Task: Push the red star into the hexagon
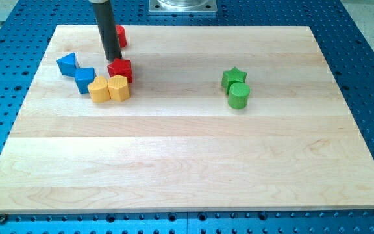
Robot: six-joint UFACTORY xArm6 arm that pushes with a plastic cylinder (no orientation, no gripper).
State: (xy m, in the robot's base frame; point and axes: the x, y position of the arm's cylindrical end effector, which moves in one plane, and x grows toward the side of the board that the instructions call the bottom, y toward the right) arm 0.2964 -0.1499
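Upper left of the frame: the working cluster, where all the action of this moment sits.
Red star: lies on the table directly above the two yellow blocks, its lower edge touching or all but touching the right-hand one.
Yellow hexagon: the right-hand yellow block, judged to be the target; its faceted outline reads as a hexagon, though the shape is small in this view.
Yellow block beside it: touches the hexagon on its left; shape is rounded and lobed, not certain.
My tip: the rod's lower end stands at the star's upper-left edge, touching or just beside it, on the side away from the hexagon.
Claw: none is fitted to this arm; only the rod shows, so no opening state can be told.
Other blocks: a second red block partly hidden behind the rod; two blue blocks and to the cluster's left; a green star and green cylinder well apart at right of centre.
Progress: judged nearly complete; star and hexagon appear in contact or a hair apart.
Remaining: at most a short push straight down the frame to confirm contact.
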